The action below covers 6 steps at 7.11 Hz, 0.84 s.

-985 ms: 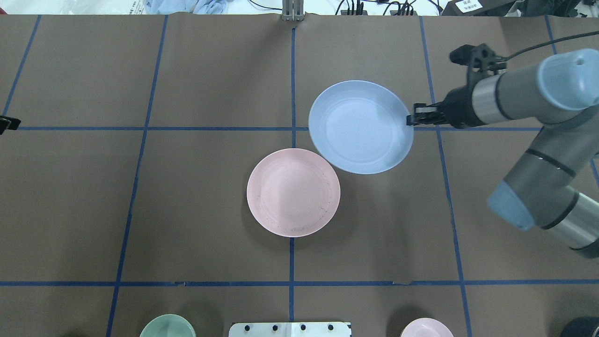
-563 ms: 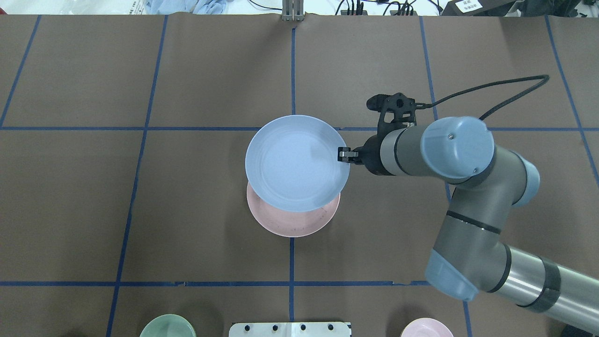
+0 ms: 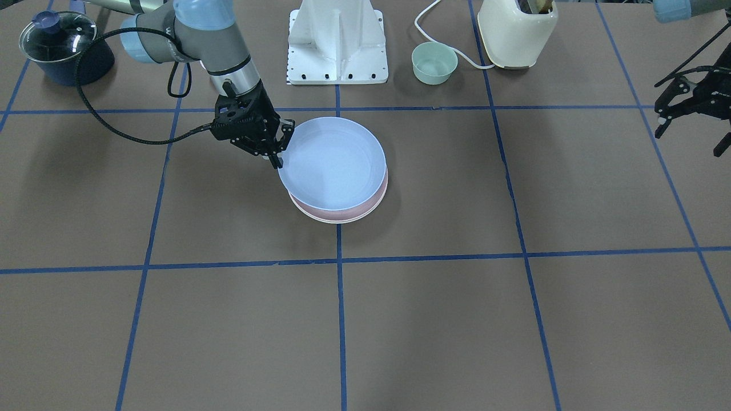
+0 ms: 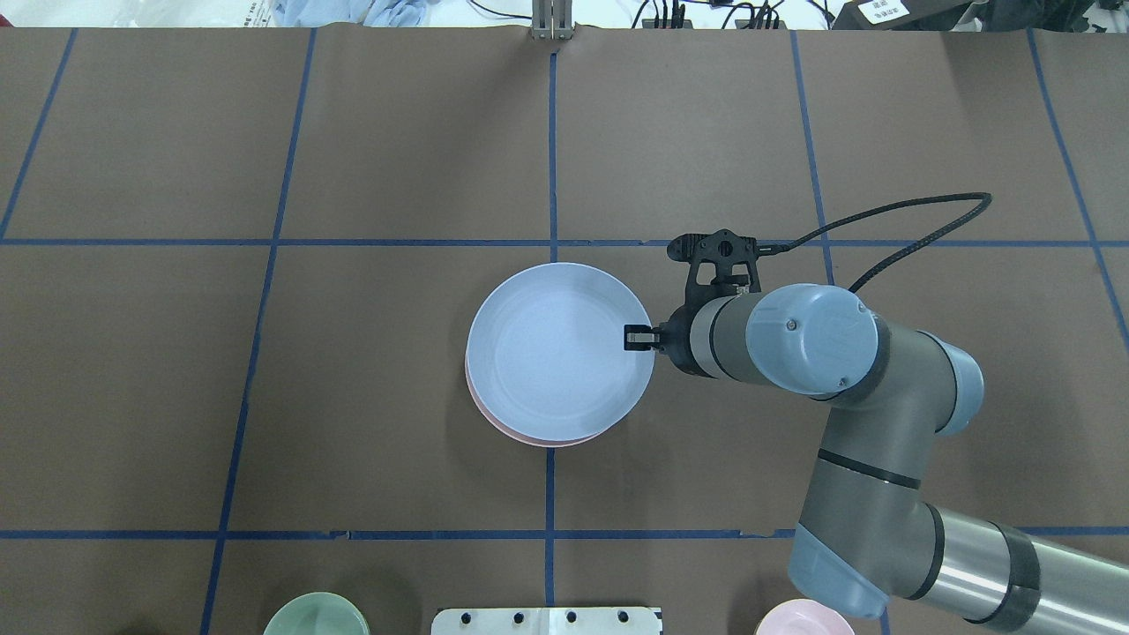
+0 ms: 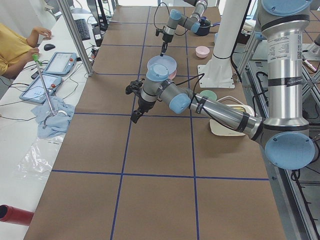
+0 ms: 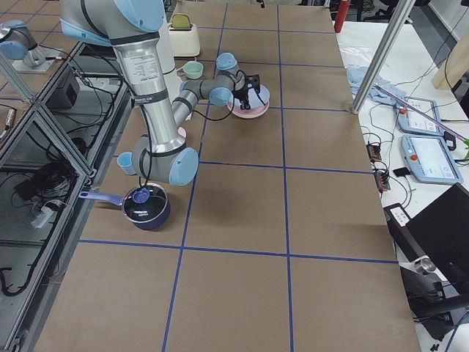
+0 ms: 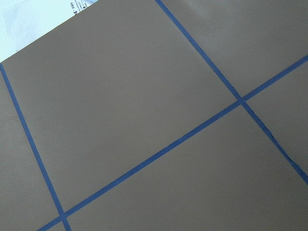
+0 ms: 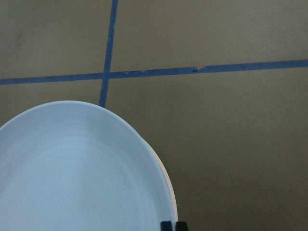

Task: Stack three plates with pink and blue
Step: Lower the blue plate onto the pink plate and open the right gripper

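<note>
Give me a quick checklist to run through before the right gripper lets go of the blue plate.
1. Right gripper shut on the blue plate's rim: ok.
2. Blue plate over the pink plate, roughly centred: ok.
3. Blue plate seated flat on the pink plate, not tilted or hovering: cannot tell.
4. Left gripper well away from the stack: ok.
5. Mint-green bowl clear of the stack: ok.

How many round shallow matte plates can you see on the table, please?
2. The light blue plate, gripped at its rim by the right gripper, lies over the pastel pink plate; another may hide beneath.
</note>
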{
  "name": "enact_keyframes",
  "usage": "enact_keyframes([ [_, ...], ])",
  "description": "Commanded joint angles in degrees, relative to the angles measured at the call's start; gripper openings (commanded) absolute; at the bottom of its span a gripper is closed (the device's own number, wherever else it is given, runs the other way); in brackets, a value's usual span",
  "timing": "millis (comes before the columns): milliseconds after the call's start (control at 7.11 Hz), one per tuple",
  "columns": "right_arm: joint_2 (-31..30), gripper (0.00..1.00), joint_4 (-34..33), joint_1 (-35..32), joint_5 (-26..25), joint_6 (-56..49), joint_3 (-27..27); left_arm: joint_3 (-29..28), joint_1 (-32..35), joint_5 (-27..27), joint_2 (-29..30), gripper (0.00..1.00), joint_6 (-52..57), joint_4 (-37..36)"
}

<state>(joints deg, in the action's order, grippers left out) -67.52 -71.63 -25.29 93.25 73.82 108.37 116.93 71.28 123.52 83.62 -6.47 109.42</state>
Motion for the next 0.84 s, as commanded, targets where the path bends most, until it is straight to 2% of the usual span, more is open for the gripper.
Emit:
enact_keyframes([
  [0, 0.19, 0.77, -0.36, 1.73, -0.35, 0.45, -0.61, -0.12, 0.00, 0.14, -0.04, 1.00, -0.03, 0.01],
  [141, 0.80, 1.00, -0.44, 2.43, -2.96, 0.80, -0.97, -0.12, 0.00, 0.14, -0.04, 1.00, -0.03, 0.01],
  [422, 1.77, 1.00, -2.97, 1.13, -2.12, 0.02, -0.62, -0.38, 0.00, 0.14, -0.04, 1.00, -0.03, 0.01],
  [563, 3.08, 1.00, -7.78, -3.41, 3.37, -1.73, -0.27, -1.17, 0.09, -0.12, -0.65, 1.00, -0.47, 0.09],
  [704, 3.01, 1.00, -10.61, -8.67, 9.08, -7.84, 0.26, -4.66, 0.44, 0.40, -1.70, 1.00, -0.47, 0.27],
])
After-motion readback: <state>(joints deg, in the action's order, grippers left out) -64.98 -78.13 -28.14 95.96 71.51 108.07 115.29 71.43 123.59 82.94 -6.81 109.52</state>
